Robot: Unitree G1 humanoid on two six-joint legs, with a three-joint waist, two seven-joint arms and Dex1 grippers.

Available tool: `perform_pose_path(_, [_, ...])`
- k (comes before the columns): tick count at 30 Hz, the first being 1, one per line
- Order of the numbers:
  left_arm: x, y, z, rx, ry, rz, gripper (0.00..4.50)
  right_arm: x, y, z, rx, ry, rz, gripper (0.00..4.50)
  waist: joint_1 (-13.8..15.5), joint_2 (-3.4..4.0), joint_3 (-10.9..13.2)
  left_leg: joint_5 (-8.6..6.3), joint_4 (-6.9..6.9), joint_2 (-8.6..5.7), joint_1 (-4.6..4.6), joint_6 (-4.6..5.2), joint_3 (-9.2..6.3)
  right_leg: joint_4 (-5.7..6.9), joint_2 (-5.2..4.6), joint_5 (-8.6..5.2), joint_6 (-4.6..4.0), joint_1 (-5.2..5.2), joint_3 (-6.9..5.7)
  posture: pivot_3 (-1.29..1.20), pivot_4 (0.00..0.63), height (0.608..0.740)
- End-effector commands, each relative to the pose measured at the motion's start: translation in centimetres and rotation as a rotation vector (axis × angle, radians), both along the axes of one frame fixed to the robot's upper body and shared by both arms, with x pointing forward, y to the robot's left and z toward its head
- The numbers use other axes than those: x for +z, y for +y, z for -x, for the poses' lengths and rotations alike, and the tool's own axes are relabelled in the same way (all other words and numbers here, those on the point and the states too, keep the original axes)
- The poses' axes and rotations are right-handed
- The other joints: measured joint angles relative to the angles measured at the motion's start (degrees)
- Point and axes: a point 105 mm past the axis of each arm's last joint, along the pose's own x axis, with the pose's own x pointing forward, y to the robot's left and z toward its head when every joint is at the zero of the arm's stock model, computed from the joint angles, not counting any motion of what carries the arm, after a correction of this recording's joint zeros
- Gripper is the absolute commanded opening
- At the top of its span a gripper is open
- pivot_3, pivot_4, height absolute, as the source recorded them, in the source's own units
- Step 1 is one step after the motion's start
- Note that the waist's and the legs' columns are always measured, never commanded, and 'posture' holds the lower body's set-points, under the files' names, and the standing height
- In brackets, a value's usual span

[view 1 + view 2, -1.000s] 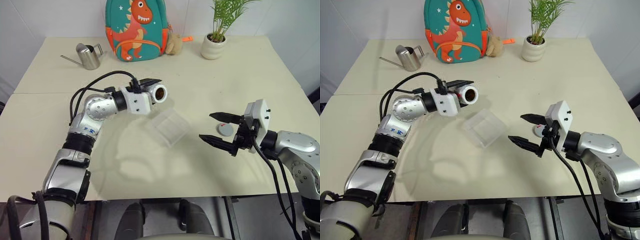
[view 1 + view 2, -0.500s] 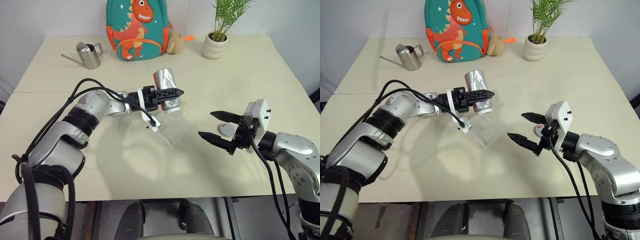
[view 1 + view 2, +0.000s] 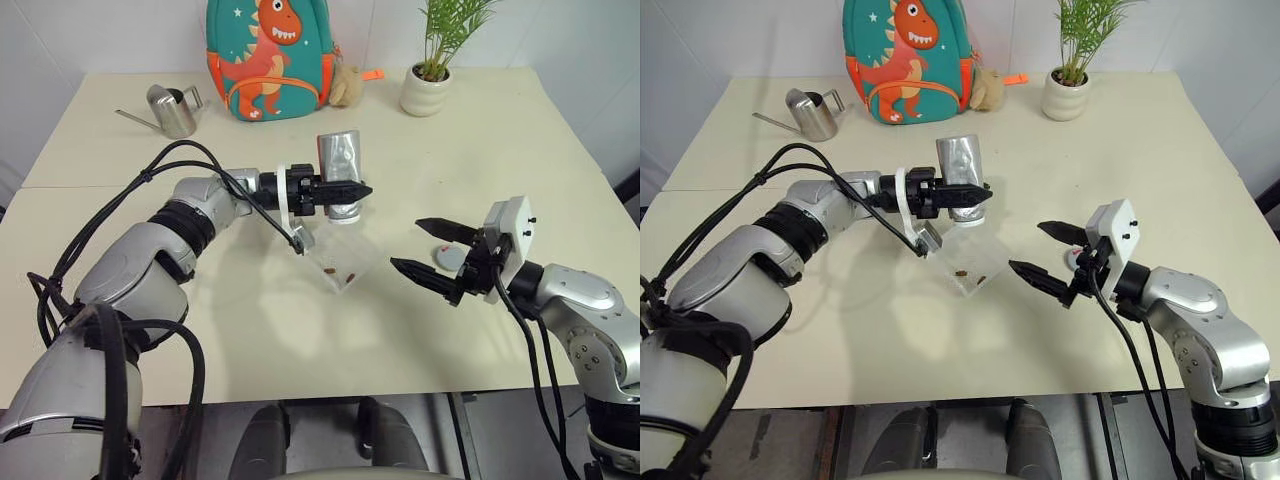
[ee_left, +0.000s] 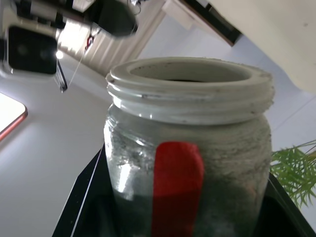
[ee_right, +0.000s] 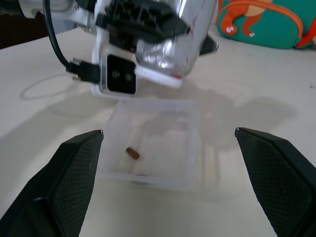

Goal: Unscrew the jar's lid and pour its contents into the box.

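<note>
Above box [image 3: 342,262], left gripper [image 3: 350,190] fingers pinching inverted jar [image 3: 341,171]; contents [image 3: 339,271] lying inside; right gripper [image 3: 428,249] fingers spread, hovering beside lid [image 3: 446,257].

A wide cream table [image 3: 500,130] stood against a white wall [image 3: 120,30], lit evenly from above.

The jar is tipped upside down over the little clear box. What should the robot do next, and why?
Probably turn the jar upright and draw it back. The left claw holds it mouth-down over the box, and brown bits already lie inside, so the pour looks done. The lid rests on the table by the open right claw.
</note>
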Motion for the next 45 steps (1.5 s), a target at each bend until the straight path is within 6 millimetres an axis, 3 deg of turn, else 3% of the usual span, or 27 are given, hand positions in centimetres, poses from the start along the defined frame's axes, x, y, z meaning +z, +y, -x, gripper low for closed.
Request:
perform_pose_path(1, [2.2,-0.5,0.3,-0.037,-0.038,0.026,2.01,1.0,0.2,0.1,0.004,-0.055,-0.012,4.49,0.01,0.00,0.00,0.00,0.00,0.00,0.00,0.00,0.00,0.00,0.00,0.00,0.00,0.00,0.00,0.00,0.150,0.740])
perform_pose_path(5, [2.6,0.2,0.8,-0.059,0.087,0.054,2.01,0.8,0.1,0.0,0.002,-0.055,-0.016,4.49,-0.03,0.00,0.00,0.00,0.01,0.00,0.00,-0.01,0.00,0.00,0.00,0.00,0.00,0.00,0.01,0.00,0.150,0.740])
perform_pose_path(10, [2.4,2.3,0.7,0.042,0.595,0.135,2.01,0.6,0.1,-0.1,0.017,-0.048,-0.015,4.49,-0.12,0.00,0.00,0.03,0.03,0.00,0.01,-0.06,0.03,0.04,0.00,0.00,0.00,-0.03,0.07,0.00,0.150,0.740])
perform_pose_path(14, [3.4,4.2,0.6,0.061,1.039,0.351,2.01,0.6,0.2,-0.4,0.038,-0.045,-0.011,4.49,-0.11,0.00,-0.01,0.12,0.17,0.00,0.00,-0.21,0.10,0.03,0.00,0.04,0.01,-0.02,0.11,0.00,0.150,0.740])
perform_pose_path(17, [4.5,7.2,-1.7,0.090,1.248,0.696,2.01,0.7,0.3,-0.5,0.056,-0.047,-0.005,4.49,-0.20,0.02,-0.04,0.11,0.28,0.01,0.03,-0.19,0.21,0.06,-0.01,0.07,0.02,-0.01,0.17,0.00,0.150,0.740])
perform_pose_path(20, [3.6,11.1,-4.2,0.196,1.555,0.916,2.01,0.6,0.3,-0.6,0.084,-0.041,0.009,4.49,-0.66,0.02,-0.04,0.09,0.49,0.03,0.03,-0.16,0.32,0.16,-0.01,0.12,0.04,0.00,0.26,0.00,0.150,0.740])
perform_pose_path(24, [2.0,17.3,-4.7,0.165,1.855,1.244,2.01,0.5,0.3,-1.0,0.116,-0.039,0.049,4.49,-1.69,0.01,-0.03,-0.02,0.62,0.03,0.02,0.04,0.33,0.29,-0.01,0.17,0.07,0.00,0.33,0.00,0.150,0.740])
perform_pose_path(31, [-1.6,25.3,-2.6,0.100,1.932,1.796,2.01,0.5,0.4,-1.4,0.143,-0.042,0.072,4.49,-1.76,-0.04,-0.06,-0.07,0.72,0.03,0.28,0.13,0.30,0.46,-0.01,0.18,0.09,0.20,0.41,0.00,0.150,0.740])
perform_pose_path(38, [-5.8,29.1,0.0,0.154,1.895,1.980,2.01,-0.1,0.5,-1.5,0.171,-0.038,0.115,4.49,-1.36,-0.18,-0.14,-0.06,0.72,0.03,0.41,0.11,0.29,0.45,-0.01,0.24,0.02,0.31,0.42,0.00,0.150,0.740])
perform_pose_path(43, [-7.2,29.9,0.5,0.136,1.889,2.022,2.01,-0.4,0.6,-1.5,0.193,-0.046,0.146,4.49,-1.57,-0.23,-0.18,-0.07,0.69,0.05,0.67,0.09,0.34,0.43,-0.01,0.28,-0.03,0.51,0.42,0.00,0.150,0.740])
perform_pose_path(45, [-7.3,29.9,0.5,0.088,1.924,2.024,2.75,-0.4,0.6,-1.5,0.196,-0.048,0.147,4.50,-1.61,-0.24,-0.18,-0.07,0.69,0.06,0.69,0.09,0.36,0.43,-0.01,0.30,-0.05,0.51,0.42,0.00,0.150,0.740])
